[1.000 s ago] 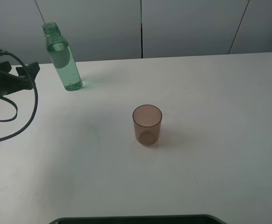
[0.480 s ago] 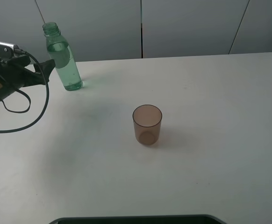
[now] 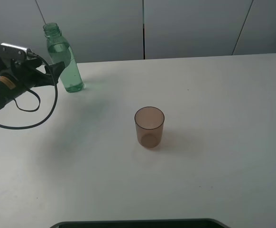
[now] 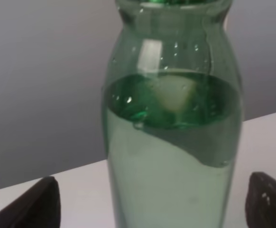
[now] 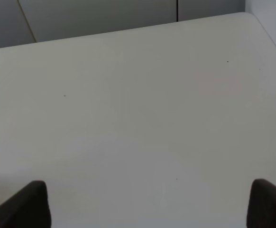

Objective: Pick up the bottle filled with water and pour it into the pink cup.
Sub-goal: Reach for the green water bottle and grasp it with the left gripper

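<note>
Barely started by my read: left gripper (image 3: 57, 72) spread wide, lined up on the bottle (image 3: 64, 61) at the table's (image 3: 223, 118) 10 o'clock (no grasp yet), pink cup (image 3: 149, 126) looks empty near centre, right gripper (image 5: 147, 204) also spread, idle.

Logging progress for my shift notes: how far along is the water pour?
Nothing finished yet. The bottle stands upright on the table, water inside; the pink cup looks empty. In hand: the left gripper is open and lined up beside the bottle, not closed on it. Left: grasp, lift, carry to the cup, pour.
</note>
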Controlling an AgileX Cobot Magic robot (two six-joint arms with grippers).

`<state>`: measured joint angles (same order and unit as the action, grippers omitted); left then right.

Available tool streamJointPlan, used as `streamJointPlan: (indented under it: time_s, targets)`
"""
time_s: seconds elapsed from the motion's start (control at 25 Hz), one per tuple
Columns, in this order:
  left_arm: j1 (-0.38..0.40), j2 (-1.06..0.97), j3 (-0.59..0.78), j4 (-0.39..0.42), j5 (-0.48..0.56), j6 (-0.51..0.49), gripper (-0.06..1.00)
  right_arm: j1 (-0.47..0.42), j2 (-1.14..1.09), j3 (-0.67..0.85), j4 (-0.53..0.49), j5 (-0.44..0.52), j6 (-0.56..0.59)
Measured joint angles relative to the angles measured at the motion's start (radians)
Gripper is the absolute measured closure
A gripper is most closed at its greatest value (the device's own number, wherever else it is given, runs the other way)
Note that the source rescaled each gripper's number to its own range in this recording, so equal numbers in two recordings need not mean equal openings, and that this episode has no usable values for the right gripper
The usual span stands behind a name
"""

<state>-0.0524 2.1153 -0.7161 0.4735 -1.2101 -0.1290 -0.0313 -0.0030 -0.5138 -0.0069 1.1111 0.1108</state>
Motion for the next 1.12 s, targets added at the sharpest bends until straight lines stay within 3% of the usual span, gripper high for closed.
streamJointPlan:
  time_s: [0.32, 0.6, 1.12]
  targets:
    - [-0.019, 0.124, -0.130, 0.029, -0.002, -0.063, -0.05, 0.000, 0.000, 0.000, 0.000, 0.000, 0.000]
    - [-0.082, 0.203, -0.218, 0.012, 0.000, -0.069, -0.05, 0.000, 0.000, 0.000, 0.000, 0.000, 0.000]
    - [-0.130, 0.268, -0.332, -0.007, 0.004, -0.069, -0.05, 0.000, 0.000, 0.000, 0.000, 0.000, 0.000]
